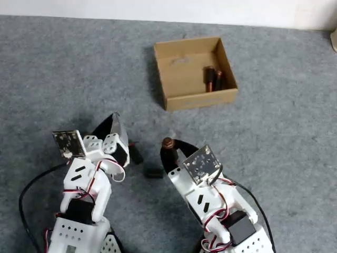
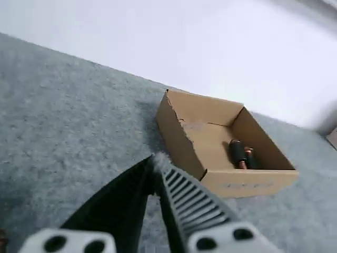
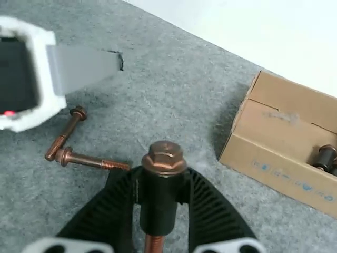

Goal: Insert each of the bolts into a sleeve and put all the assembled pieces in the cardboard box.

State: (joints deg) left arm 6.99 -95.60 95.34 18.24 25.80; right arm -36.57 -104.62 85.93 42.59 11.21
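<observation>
My right gripper (image 1: 169, 153) (image 3: 162, 182) is shut on a black sleeve (image 3: 158, 208) with a copper bolt (image 3: 166, 156) through it. The bolt's hex head stands above the sleeve and its thread shows below. Two loose copper bolts (image 3: 66, 133) (image 3: 89, 159) lie on the carpet beyond it, under my left gripper (image 1: 115, 120) (image 2: 156, 162), which is shut on nothing and points toward the cardboard box (image 1: 181, 97) (image 2: 179, 142) (image 3: 274, 168). Assembled pieces (image 1: 213, 79) (image 2: 242, 154) (image 3: 326, 156) lie inside the box. Two black sleeves (image 1: 135, 153) (image 1: 154, 172) rest on the carpet between the arms.
Grey carpet (image 1: 274, 137) covers the table, with open room around the box. A white wall (image 1: 158, 8) runs behind it.
</observation>
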